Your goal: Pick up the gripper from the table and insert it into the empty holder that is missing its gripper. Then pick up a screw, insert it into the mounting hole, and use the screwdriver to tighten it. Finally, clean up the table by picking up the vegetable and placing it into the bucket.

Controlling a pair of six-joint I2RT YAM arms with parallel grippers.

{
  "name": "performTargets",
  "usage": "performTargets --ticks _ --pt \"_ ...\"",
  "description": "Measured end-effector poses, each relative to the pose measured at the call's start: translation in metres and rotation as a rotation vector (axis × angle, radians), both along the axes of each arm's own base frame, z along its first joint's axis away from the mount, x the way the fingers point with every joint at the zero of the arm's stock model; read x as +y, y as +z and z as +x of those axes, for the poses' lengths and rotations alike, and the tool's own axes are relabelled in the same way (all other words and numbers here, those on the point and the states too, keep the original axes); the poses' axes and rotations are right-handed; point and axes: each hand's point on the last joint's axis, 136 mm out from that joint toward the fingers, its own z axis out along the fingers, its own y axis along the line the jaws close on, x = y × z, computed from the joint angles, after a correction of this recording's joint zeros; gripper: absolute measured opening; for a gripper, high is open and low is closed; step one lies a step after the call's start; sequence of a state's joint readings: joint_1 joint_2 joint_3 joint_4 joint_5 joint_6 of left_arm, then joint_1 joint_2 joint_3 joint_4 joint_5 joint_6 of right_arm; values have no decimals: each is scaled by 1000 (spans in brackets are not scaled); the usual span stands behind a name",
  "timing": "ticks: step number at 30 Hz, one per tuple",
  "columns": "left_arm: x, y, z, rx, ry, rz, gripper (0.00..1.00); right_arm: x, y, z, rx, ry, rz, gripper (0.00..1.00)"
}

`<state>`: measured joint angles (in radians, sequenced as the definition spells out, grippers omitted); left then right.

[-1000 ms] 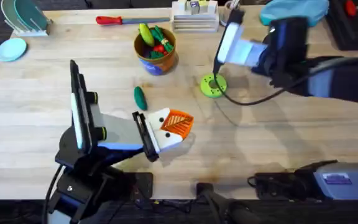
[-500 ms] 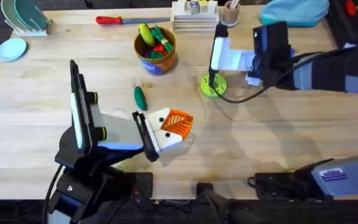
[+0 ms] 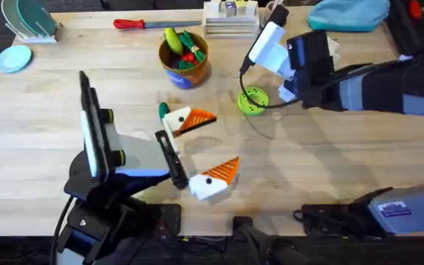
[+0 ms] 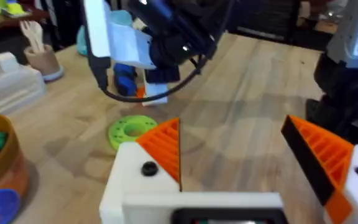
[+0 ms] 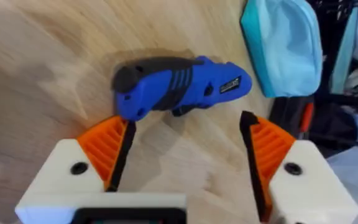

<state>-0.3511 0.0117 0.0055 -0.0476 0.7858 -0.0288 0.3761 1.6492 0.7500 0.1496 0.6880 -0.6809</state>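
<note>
Now left pincer point(image 3: 197, 151) gapes beside vegetable point(image 3: 165, 112).

bucket point(image 3: 185, 62) set at table point(image 3: 330, 169) rear centre, toy foods point(image 3: 181, 43) held inside | vegetable point(image 3: 165, 112) laid in front of bucket, just beside left gripper point(image 3: 201, 147) | ring disc point(image 3: 252, 101) placed right of vegetable, under right gripper point(image 3: 289, 62) | screwdriver point(image 5: 179, 87) laid ahead of right gripper | red-handled screwdriver point(image 3: 142, 23) laid behind bucket

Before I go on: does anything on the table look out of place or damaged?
Nothing spilled or damaged. The vegetable lies loose on the table, right beside one finger of the open left end effector, outside the bucket.
</note>
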Motion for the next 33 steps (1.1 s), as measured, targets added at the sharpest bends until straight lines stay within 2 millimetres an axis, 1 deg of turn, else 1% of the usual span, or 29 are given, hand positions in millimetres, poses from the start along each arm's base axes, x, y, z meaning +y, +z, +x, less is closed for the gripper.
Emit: performTargets --ticks 2,5,7,10,12,13,16,21,24,25,26,28,31,33 --pt "2 7 5 -22 34 -15 992 5 2 -4 -25 -28 58 992" --pt "11 9 19 25 131 -34 992 10 11 -8 -85 -84 165 991" --pt "20 16 27 69 214 -40 992 11 28 -7 -164 -142 267 991" --pt "38 37 35 156 348 -42 992 13 56 -7 -274 -203 418 991" --pt "50 52 37 237 433 -27 991 18 69 -9 -304 -210 511 991" --pt "56 58 38 277 471 -14 991 21 73 -12 -301 -207 550 991" --pt "69 69 42 403 567 58 992 35 80 -17 -254 -180 642 992" --pt "86 73 54 641 702 257 990 56 93 -16 -186 -152 759 991" --pt "88 80 72 720 749 349 990 67 107 -12 -182 -132 820 992" --pt "86 83 81 738 759 372 990 69 111 -11 -183 -126 836 992" --pt "85 84 89 753 765 389 991 71 114 -10 -184 -121 847 992" --pt "82 79 98 797 772 434 991 74 116 -9 -183 -116 863 991" --pt "85 59 103 887 794 514 990 75 115 -11 -171 -118 870 991" --pt "95 42 103 980 841 549 991 76 112 -13 -155 -120 869 992"
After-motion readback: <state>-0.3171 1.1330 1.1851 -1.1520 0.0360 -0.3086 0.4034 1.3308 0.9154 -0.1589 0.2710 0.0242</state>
